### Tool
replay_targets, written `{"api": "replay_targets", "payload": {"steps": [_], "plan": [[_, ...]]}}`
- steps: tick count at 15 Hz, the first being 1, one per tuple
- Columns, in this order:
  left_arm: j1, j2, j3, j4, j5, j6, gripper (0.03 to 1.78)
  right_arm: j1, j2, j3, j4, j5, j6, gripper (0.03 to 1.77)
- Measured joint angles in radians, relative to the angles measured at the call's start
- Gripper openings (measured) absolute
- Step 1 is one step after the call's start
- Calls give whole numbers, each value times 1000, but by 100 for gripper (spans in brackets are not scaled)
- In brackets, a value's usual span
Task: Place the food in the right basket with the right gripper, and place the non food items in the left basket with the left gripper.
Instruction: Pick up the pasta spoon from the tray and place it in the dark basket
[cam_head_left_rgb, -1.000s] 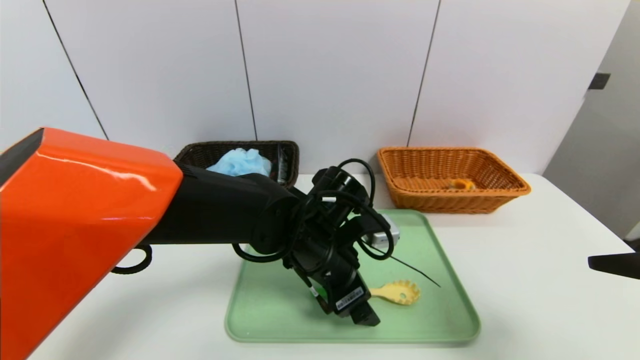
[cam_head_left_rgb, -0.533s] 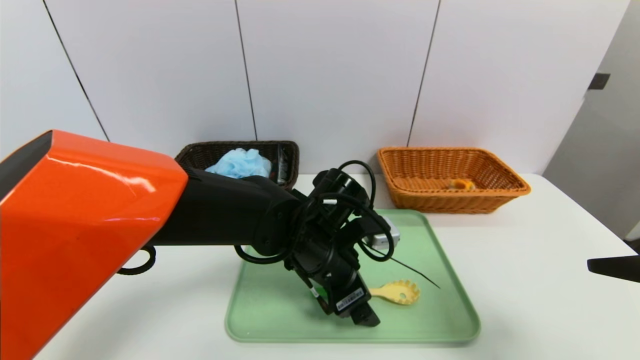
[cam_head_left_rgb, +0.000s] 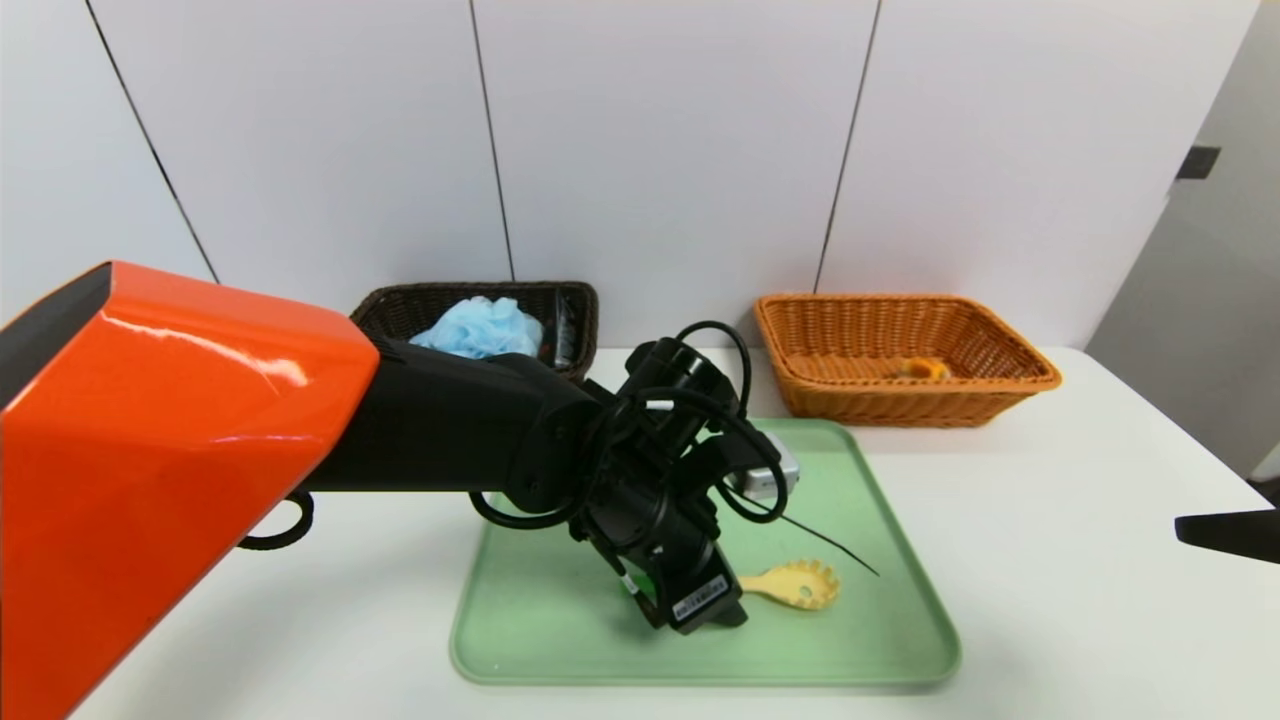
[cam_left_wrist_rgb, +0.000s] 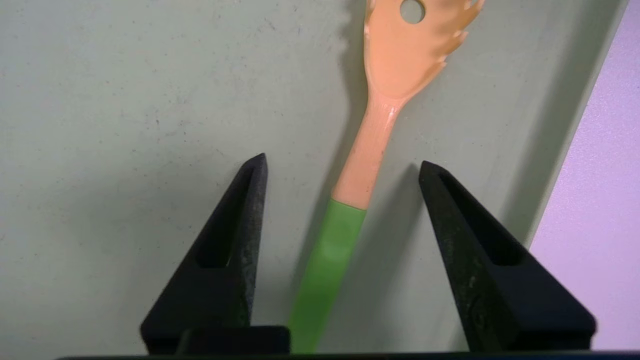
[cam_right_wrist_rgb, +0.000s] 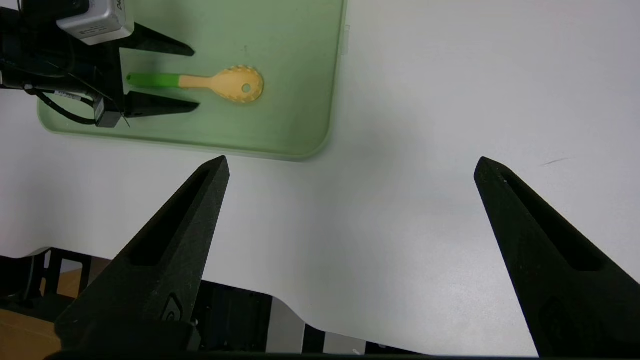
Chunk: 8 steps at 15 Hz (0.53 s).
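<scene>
Head view: a white tabletop (cam_head_left_rgb: 1050, 560) carries a green tray (cam_head_left_rgb: 880, 620) at lower centre. Behind it stand a dark basket (cam_head_left_rgb: 575, 320) at upper left centre, holding a blue cloth (cam_head_left_rgb: 480, 328), and an orange basket (cam_head_left_rgb: 1000, 350) at upper right centre, holding a small orange item (cam_head_left_rgb: 922, 369). The left arm's bulk hides the tray's middle. The left pincer (cam_left_wrist_rgb: 342, 165), released, is lowered over the tray; the pasta spoon (cam_left_wrist_rgb: 372, 145) lies flat there, its green handle between the parted fingers, untouched. The right pincer (cam_right_wrist_rgb: 352, 165), released, hangs over bare tabletop at the frame's right edge.
</scene>
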<state>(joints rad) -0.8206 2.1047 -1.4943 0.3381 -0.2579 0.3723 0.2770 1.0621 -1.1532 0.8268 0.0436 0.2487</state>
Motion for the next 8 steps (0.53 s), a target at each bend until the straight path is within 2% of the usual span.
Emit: {"api": "replay_targets", "payload": {"steps": [3,4,8], "plan": [[0,-3,1,2,2,0,69,0,0,0,0,0,0,170],[0,-4,1,3,4,1,13,0,0,0,0,0,0,170],[0,-17,1,3,4,3,8,0,0,0,0,0,0,170]]}}
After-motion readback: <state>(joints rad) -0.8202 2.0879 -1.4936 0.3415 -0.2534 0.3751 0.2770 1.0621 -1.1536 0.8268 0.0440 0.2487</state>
